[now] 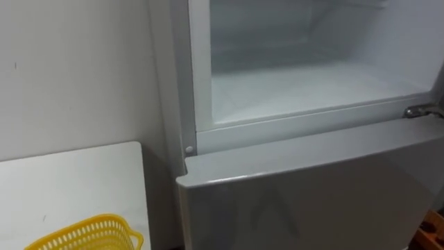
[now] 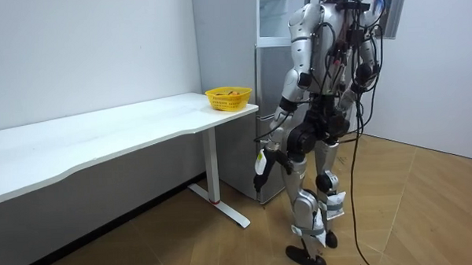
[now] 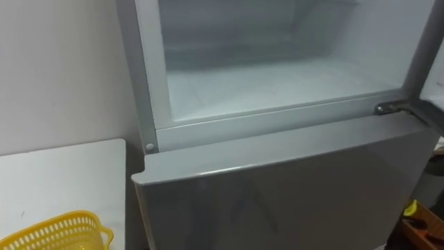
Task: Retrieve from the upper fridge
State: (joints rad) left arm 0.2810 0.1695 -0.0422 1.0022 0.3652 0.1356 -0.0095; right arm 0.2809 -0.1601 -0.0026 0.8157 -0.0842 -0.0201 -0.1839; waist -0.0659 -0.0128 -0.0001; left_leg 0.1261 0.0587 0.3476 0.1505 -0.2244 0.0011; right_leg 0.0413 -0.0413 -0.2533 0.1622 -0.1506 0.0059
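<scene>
The upper fridge compartment (image 1: 312,76) stands open in front of me. Its white floor and back wall look bare, with nothing on the part that shows. Its door (image 2: 395,9) is swung out to the room view's right, past the metal hinge (image 1: 418,111). The grey lower fridge door (image 1: 312,194) is closed. In the room view I stand upright close to the fridge, facing it. My left hand (image 2: 259,177) hangs low beside my thigh, away from the fridge.
A white table (image 1: 69,180) stands against the wall left of the fridge. A yellow mesh basket (image 1: 90,236) with something orange inside (image 2: 228,92) sits at the table end nearest the fridge. There is wooden floor behind me.
</scene>
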